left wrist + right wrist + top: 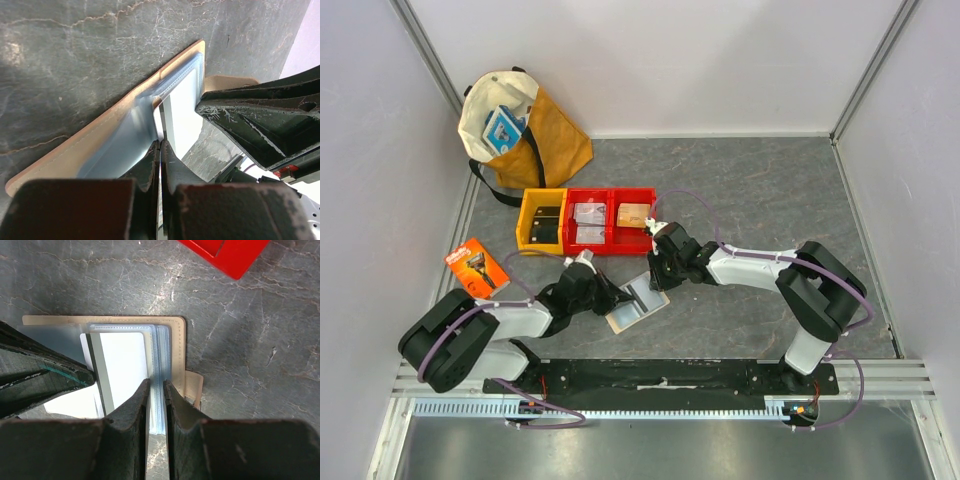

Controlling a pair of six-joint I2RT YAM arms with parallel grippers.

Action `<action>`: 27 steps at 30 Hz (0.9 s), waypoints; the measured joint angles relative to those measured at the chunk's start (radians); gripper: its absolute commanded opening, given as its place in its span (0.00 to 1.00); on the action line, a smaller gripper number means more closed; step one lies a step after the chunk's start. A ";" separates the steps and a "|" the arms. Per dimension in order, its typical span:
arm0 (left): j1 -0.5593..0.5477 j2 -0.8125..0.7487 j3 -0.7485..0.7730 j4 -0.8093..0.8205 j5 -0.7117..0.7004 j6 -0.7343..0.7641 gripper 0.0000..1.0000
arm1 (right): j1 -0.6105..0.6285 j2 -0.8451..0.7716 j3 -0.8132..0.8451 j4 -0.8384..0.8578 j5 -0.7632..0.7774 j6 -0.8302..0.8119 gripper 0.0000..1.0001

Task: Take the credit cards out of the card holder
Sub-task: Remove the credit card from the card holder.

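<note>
Card holder lies spread open and flat on the grey table, just in front of the two arms, with its tan cover down and its snap tab poking out at one side. A pale credit card with a dark stripe sticks partway out of the blue-grey clear sleeves.

The left gripper has its jaws pressed together with only a thin pale sliver between them, seemingly the edge of that card. The right gripper comes in from the opposite side, its jaws nipped narrowly onto the sleeves' edge, and the two grippers stand just beside each other.

Behind the holder sit a red bin and a yellow bin side by side. An orange razor package lies to the left, and a yellow and cream bag stands in the far corner.
</note>
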 measured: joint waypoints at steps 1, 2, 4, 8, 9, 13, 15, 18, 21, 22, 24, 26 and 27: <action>0.000 -0.005 -0.004 -0.002 0.000 -0.002 0.02 | 0.000 0.000 0.000 0.000 0.000 0.002 0.22; 0.000 -0.013 -0.008 -0.006 0.000 -0.004 0.02 | 0.001 0.000 0.000 0.000 0.003 0.002 0.22; 0.000 -0.034 -0.018 -0.018 -0.001 -0.010 0.02 | 0.001 0.000 -0.001 0.000 0.007 0.002 0.22; 0.000 -0.064 -0.042 -0.036 -0.002 -0.023 0.02 | 0.001 0.000 -0.002 0.000 0.011 0.002 0.22; 0.000 -0.069 -0.046 -0.039 -0.002 -0.026 0.02 | 0.002 0.000 -0.002 0.000 0.011 0.003 0.22; 0.000 -0.085 -0.050 -0.053 -0.001 -0.032 0.02 | 0.003 -0.002 -0.002 -0.001 0.010 0.002 0.22; 0.000 -0.087 -0.050 -0.058 -0.001 -0.033 0.02 | 0.003 -0.007 -0.002 -0.010 0.008 0.002 0.22; 0.000 -0.091 -0.050 -0.063 -0.001 -0.033 0.02 | 0.004 -0.020 -0.002 -0.024 -0.004 -0.004 0.22; 0.000 -0.098 -0.050 -0.076 -0.001 -0.033 0.02 | 0.006 -0.037 -0.002 -0.022 -0.029 -0.010 0.21; 0.000 -0.101 -0.050 -0.080 -0.001 -0.033 0.02 | 0.006 -0.040 -0.002 -0.019 -0.036 -0.010 0.21; 0.000 -0.103 -0.051 -0.081 -0.001 -0.033 0.02 | 0.008 -0.044 -0.002 -0.007 -0.056 -0.010 0.20; 0.000 -0.103 -0.050 -0.084 -0.001 -0.033 0.02 | 0.008 -0.044 -0.002 0.014 -0.090 -0.009 0.20; 0.000 -0.103 -0.050 -0.084 -0.001 -0.033 0.02 | 0.008 -0.044 -0.003 0.033 -0.108 -0.006 0.19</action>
